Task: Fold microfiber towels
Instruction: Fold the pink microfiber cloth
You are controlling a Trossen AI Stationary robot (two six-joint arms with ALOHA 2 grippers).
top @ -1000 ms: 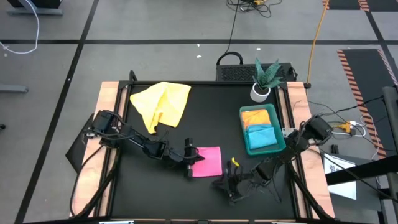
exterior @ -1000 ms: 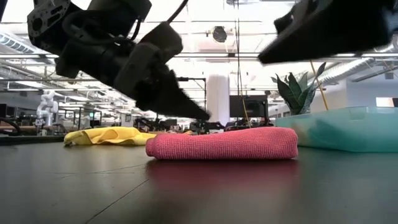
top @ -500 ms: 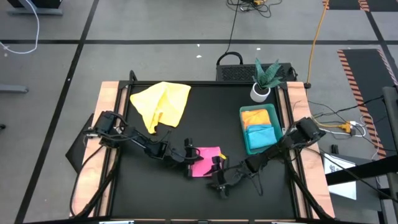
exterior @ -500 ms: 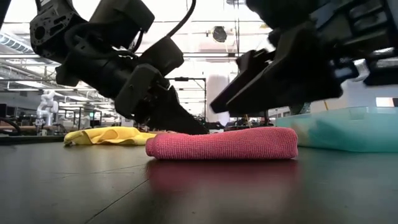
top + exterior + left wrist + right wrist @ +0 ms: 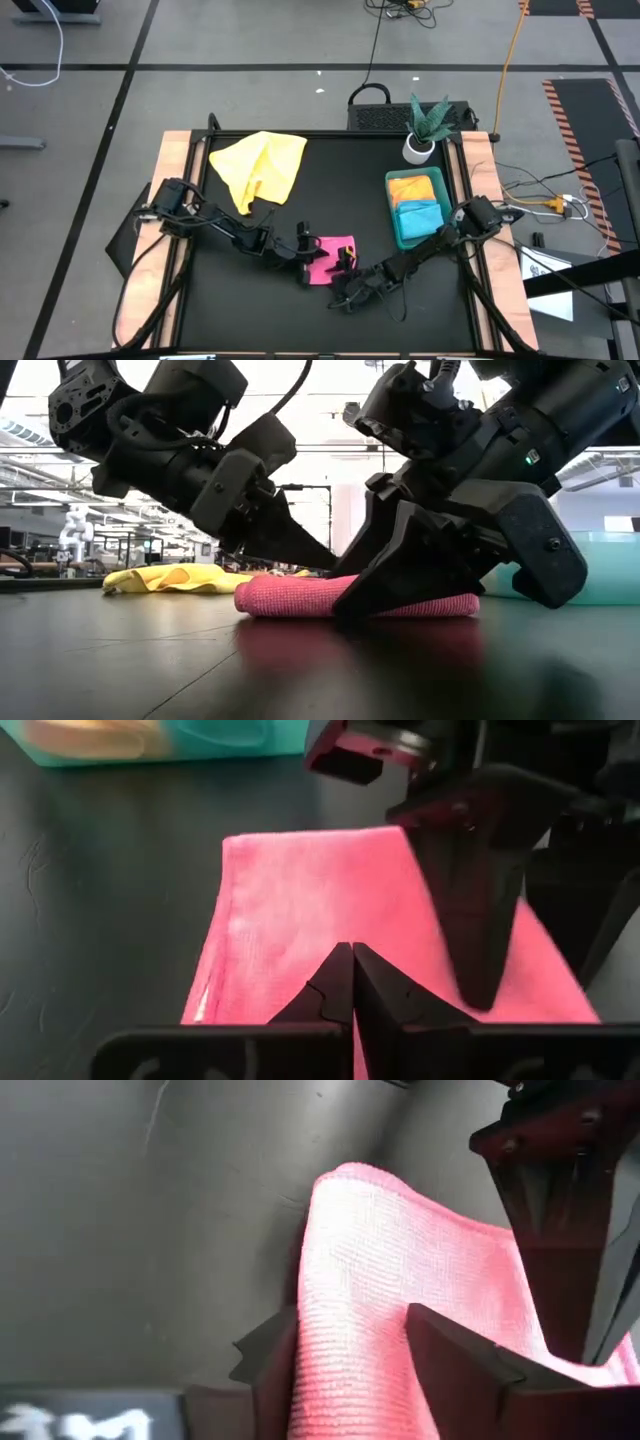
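- Two dark arms meet over the folded pink towel (image 5: 332, 260), which lies near the middle of the black table (image 5: 330, 190).
- Reaching in from 9 o'clock, the left gripper (image 5: 303, 250) rests on the towel's left edge, its jaws pressed together tip to tip; the left wrist view shows the closed tips (image 5: 352, 970) lying on the pink cloth, with no fold visibly pinched between them.
- From the table's 4 o'clock side the right arm stretches low and nearly flat, and the right gripper (image 5: 345, 272) stands at the towel's front right corner with its jaws spread, one finger (image 5: 470, 1365) on each side of the towel's rounded folded edge.
- At table height, the right gripper's fingers (image 5: 400, 565) slope down to the tabletop over the towel's right half.
- Clear black tabletop lies between the pink towel and the crumpled yellow towel (image 5: 262, 168) at 11 o'clock.
- At 3 o'clock a green plastic tray (image 5: 412, 237) holds a folded orange towel (image 5: 412, 187) and a light blue towel (image 5: 420, 218); a small potted plant (image 5: 425, 128) stands beyond it at 1 o'clock.
- Up close the pink cloth shows a fine looped weave (image 5: 380, 1270) and a soft, thick fold.
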